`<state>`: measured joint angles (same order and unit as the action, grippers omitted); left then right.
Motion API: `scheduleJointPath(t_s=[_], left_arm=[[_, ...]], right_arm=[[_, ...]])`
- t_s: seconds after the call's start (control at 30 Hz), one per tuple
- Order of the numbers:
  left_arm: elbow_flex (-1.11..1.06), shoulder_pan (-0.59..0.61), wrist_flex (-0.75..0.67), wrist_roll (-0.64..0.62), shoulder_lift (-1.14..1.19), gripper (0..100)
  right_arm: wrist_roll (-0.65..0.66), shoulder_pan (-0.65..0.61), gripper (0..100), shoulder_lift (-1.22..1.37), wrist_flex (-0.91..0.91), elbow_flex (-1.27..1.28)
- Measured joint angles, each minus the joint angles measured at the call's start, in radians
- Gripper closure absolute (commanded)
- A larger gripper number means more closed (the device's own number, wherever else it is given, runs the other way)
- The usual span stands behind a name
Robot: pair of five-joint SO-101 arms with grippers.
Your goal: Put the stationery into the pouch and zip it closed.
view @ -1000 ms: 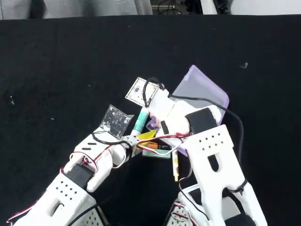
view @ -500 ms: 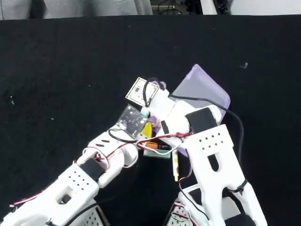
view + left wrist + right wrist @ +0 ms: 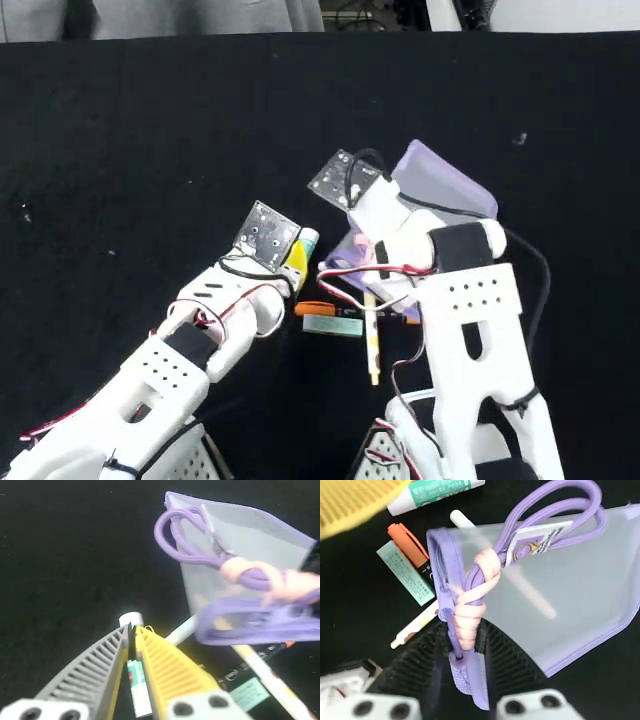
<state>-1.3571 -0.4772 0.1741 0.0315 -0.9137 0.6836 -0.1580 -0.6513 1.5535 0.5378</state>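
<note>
Inventory of print and labels:

1. White marker (image 3: 437, 491): its green-and-white barrel label is carrying lines of small print, and the characters are blurring together, so no word can be read.
2. Flat green block (image 3: 405, 572): it is showing rows of dark print along its face, too small to make out.
3. Card tag (image 3: 536, 542) hanging on the pouch (image 3: 580, 580): it is showing a small purple-and-yellow picture beside fine print, none of it legible.
4. Orange pen (image 3: 412, 547): its black band is carrying white characters that cannot be read.
5. Pale pen (image 3: 417, 625): it is bearing small brown marks, and whether they are lettering or pattern cannot be told.
</note>
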Motion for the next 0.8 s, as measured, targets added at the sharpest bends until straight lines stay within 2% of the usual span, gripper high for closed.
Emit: scheduleJointPath(t_s=[0.3, 0.53, 0.8], left_arm=[[0.000, 0.051, -0.002, -0.025, 0.000, 97], [0.000, -0.044, -0.002, -0.041, 0.000, 75], [0.000, -0.055, 0.006, -0.041, 0.000, 74]], right_arm=[[0.023, 0.003, 98.7, 0.000, 0.028, -0.029], [0.023, 0.003, 98.7, 0.000, 0.031, -0.054], [0.025, 0.003, 98.7, 0.000, 0.031, -0.054]])
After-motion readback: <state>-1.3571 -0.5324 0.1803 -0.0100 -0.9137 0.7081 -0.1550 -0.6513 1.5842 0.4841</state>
